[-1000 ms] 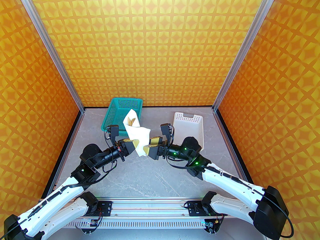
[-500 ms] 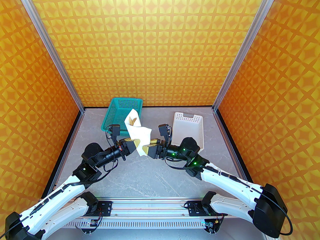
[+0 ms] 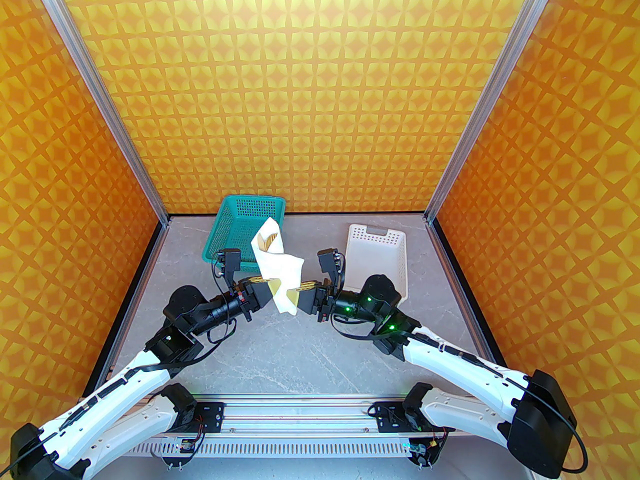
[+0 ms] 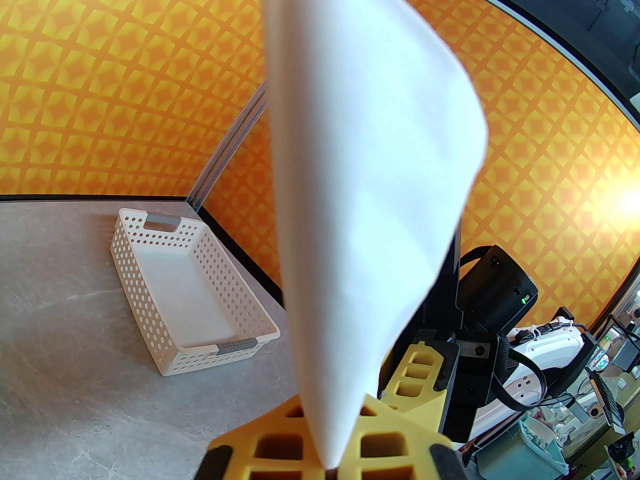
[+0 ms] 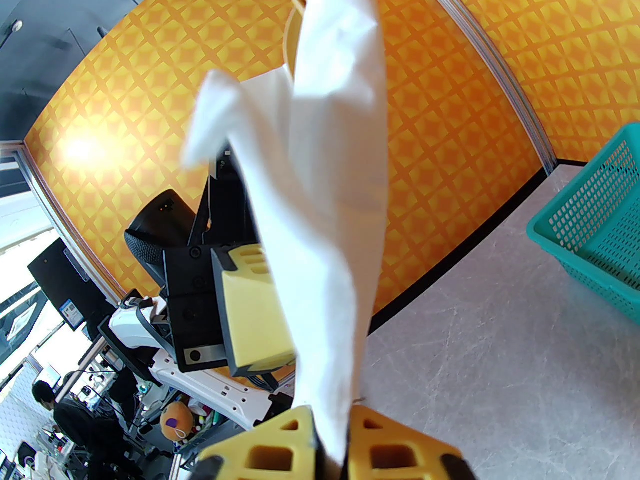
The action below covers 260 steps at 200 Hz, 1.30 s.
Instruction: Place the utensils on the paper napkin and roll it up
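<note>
The paper napkin [image 3: 278, 268], wrapped round the utensils [image 3: 268, 241], was held upright above the table [image 3: 300, 358], its lower end clamped by the left gripper [image 3: 269, 288] and the right gripper [image 3: 299, 289] alike.

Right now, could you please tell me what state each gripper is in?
The left gripper is closed on the paper napkin.
The right gripper is closed on the paper napkin too.

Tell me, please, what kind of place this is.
Probably a robot test cell inside a laboratory: orange patterned panels in aluminium frames enclose a grey tabletop, and the right wrist view shows a person and a monitor beyond it.
</note>
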Available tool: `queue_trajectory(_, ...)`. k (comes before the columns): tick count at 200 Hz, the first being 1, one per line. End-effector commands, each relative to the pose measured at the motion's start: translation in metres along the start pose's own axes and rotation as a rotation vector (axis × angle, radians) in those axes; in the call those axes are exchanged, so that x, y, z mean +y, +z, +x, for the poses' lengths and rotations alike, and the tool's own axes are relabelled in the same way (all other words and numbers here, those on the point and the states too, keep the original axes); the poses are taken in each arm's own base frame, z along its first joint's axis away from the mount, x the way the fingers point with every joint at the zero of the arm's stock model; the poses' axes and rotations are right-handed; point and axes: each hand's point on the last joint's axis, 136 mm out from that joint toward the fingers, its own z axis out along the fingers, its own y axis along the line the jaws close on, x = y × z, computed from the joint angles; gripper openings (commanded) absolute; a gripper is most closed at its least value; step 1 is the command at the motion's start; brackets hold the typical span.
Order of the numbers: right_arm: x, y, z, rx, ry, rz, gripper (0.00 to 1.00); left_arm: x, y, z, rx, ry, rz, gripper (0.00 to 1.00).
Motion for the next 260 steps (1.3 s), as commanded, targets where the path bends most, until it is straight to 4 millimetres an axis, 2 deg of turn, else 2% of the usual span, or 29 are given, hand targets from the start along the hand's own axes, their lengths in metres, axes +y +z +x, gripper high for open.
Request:
queue_trajectory(1,0.013,-0.003,-0.006,-0.007,-0.025,-0.022,0.03,-0.012,0.000,-0.012,-0.014,0.013,0.020,0.00)
queue_trajectory(13,0.013,-0.004,-0.005,-0.004,-0.027,-0.017,0.00,-0.011,0.000,-0.011,-0.011,0.011,0.015,0.03)
queue_trajectory(80,0.014,-0.013,-0.010,-0.027,-0.054,0.022,0.00,-0.014,-0.007,-0.010,0.007,0.026,-0.002,0.41)
queue_trajectory(92,0.012,-0.014,-0.011,-0.031,-0.054,0.031,0.00,-0.017,-0.010,-0.011,0.006,0.034,0.000,0.45)
queue_trajectory(110,0.011,-0.016,-0.014,-0.042,-0.058,0.040,0.00,-0.023,-0.017,-0.015,-0.002,0.048,0.006,0.56)
queue_trajectory(132,0.018,-0.017,-0.018,-0.042,-0.069,0.018,0.00,-0.031,-0.026,-0.022,-0.027,0.064,0.015,0.65)
queue_trajectory(173,0.041,-0.018,-0.024,-0.045,-0.086,-0.086,0.00,-0.046,-0.036,-0.036,-0.082,0.070,0.068,0.69)
queue_trajectory(209,0.053,-0.019,-0.025,-0.051,-0.079,-0.152,0.00,-0.052,-0.030,-0.039,-0.090,0.051,0.121,0.61)
queue_trajectory(260,0.060,-0.017,-0.022,-0.044,-0.076,-0.179,0.00,-0.051,-0.025,-0.037,-0.084,0.039,0.138,0.59)
